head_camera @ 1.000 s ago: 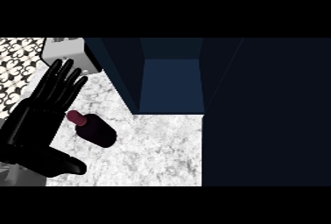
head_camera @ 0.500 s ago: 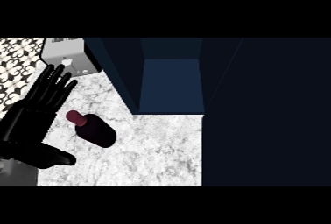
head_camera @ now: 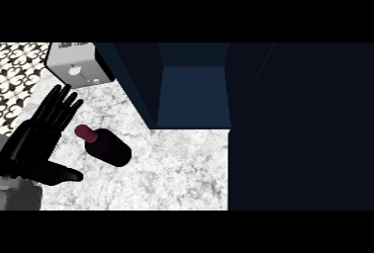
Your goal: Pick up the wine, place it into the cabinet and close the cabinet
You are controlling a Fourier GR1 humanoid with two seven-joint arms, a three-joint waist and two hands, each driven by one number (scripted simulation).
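Now: cabinet (head_camera: 191, 94) open at 12 o'clock | left hand (head_camera: 40, 143) at 9 o'clock, fingers straight and spread, holding nothing | wine (head_camera: 104, 146) stands on counter (head_camera: 175, 168) just beside it; looks heavy, slippery, breakable, so grab its fat middle.

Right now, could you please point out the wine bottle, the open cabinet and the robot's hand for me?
wine bottle (head_camera: 108, 147): head view, on its dark body.
cabinet (head_camera: 194, 96): head view, on its blue inner floor.
left hand (head_camera: 36, 143): head view, on its palm.
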